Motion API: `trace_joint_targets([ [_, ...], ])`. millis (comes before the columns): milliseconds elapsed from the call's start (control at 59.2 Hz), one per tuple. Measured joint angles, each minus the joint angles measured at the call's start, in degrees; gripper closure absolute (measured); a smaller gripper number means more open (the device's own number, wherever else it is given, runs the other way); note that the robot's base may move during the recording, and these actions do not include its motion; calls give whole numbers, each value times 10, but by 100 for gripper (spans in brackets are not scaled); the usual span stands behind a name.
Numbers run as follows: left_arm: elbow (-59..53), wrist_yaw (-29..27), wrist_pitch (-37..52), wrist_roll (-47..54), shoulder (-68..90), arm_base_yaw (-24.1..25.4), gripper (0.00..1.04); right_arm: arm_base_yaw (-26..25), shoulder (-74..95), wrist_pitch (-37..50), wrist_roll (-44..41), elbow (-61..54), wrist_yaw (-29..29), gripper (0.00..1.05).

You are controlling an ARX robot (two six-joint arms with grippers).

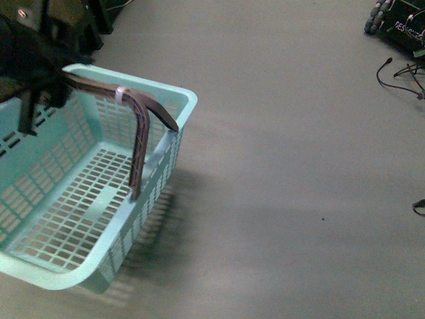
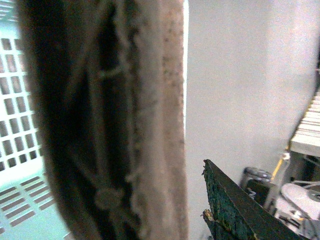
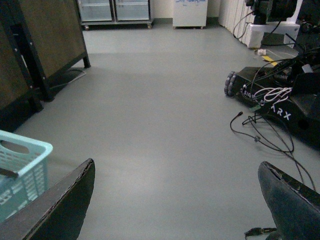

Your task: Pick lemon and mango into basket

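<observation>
The light turquoise basket (image 1: 180, 95) hangs tilted above the grey floor at the left of the front view, and what shows of its inside is empty. My left gripper (image 1: 36, 63) is shut on the grey-brown basket handle (image 1: 139, 143) near the top left. In the left wrist view the handle (image 2: 110, 120) fills the picture beside one dark finger (image 2: 235, 205), with the slotted basket wall (image 2: 20, 125) behind. My right gripper (image 3: 175, 172) is open and empty over bare floor; the basket's corner (image 3: 25, 150) shows beside it. No lemon or mango is in view.
A wheeled black robot base (image 3: 280, 105) with loose cables (image 3: 260, 135) stands on the floor to the right. It also shows in the front view (image 1: 395, 20) with a cable (image 1: 398, 73). A dark cabinet (image 3: 40, 45) stands at the back left.
</observation>
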Motion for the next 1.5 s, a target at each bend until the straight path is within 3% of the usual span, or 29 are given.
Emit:
trace_joint_targets([
  [236, -66, 1, -55, -7, -216, -1, 77, 0, 0, 0, 0, 0, 0, 9],
  [608, -75, -17, -158, -15, -438, -7, 77, 0, 0, 0, 0, 0, 0, 9],
  [1503, -79, -18, -162, -9, -449, -7, 77, 0, 0, 0, 0, 0, 0, 9],
])
